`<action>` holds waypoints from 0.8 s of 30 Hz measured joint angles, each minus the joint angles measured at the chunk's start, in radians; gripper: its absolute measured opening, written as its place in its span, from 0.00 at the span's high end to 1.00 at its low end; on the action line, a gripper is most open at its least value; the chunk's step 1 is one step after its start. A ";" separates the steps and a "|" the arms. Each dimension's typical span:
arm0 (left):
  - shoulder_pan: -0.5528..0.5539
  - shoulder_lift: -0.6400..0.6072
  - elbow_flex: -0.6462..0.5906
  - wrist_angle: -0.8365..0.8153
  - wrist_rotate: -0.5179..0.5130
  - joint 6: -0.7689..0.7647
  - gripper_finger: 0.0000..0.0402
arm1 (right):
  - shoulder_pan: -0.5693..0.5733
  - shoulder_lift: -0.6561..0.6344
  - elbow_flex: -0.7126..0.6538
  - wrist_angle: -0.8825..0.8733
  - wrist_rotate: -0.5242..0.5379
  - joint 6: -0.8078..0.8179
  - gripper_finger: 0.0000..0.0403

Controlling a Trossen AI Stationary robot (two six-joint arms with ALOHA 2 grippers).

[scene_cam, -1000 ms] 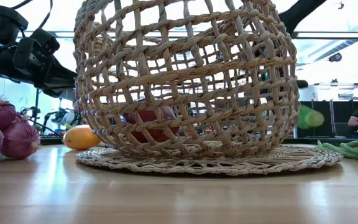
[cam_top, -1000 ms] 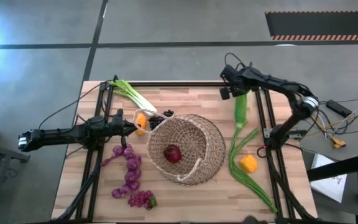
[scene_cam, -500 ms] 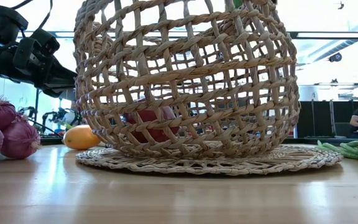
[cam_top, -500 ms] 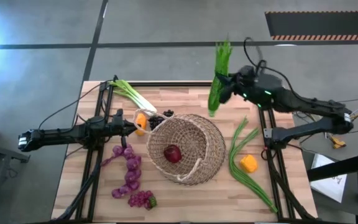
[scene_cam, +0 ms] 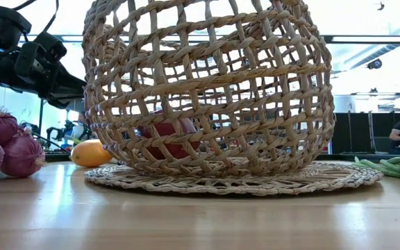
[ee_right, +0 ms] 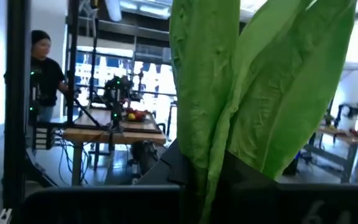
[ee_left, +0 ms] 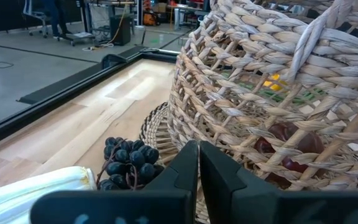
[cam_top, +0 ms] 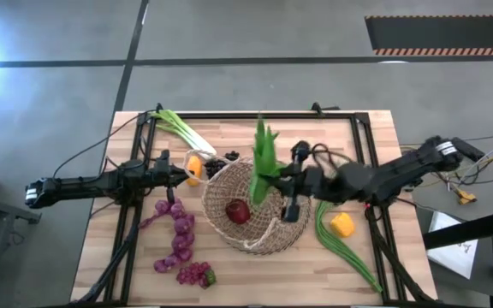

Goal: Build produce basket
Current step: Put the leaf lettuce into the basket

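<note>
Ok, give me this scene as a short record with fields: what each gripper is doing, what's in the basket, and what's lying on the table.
right gripper: shut on green leaf, above the basket
left gripper: shut, empty, at the basket's left side
basket: upright mid-table, holds a red apple
left of basket: leek, orange piece, dark grapes, purple bunch, pink-red bunch
right of basket: long green leaves, second orange piece
</note>
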 joint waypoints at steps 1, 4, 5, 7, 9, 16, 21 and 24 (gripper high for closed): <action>0.000 0.000 0.000 0.000 0.000 0.000 1.00 | 0.003 0.024 0.000 0.027 0.000 -0.010 0.97; 0.000 0.000 0.000 0.000 0.000 0.000 1.00 | 0.001 0.089 0.001 0.064 0.004 -0.008 0.97; 0.000 0.000 0.000 0.000 0.000 0.000 1.00 | 0.000 0.109 0.001 0.063 0.005 -0.008 0.97; 0.000 0.000 0.000 0.000 0.000 0.000 1.00 | -0.005 0.145 0.001 0.062 0.005 -0.007 0.97; 0.000 0.000 0.000 0.000 0.000 0.000 1.00 | -0.010 0.172 0.001 0.067 0.005 -0.001 0.97; 0.000 0.000 0.000 0.000 0.001 0.000 1.00 | -0.037 0.301 0.027 0.143 0.004 -0.036 0.97; 0.000 0.000 0.000 0.000 0.001 0.000 1.00 | -0.048 0.424 0.125 0.148 -0.003 -0.130 0.97; 0.000 0.000 0.000 0.000 0.001 0.000 1.00 | -0.049 0.515 0.209 0.142 0.002 -0.238 0.97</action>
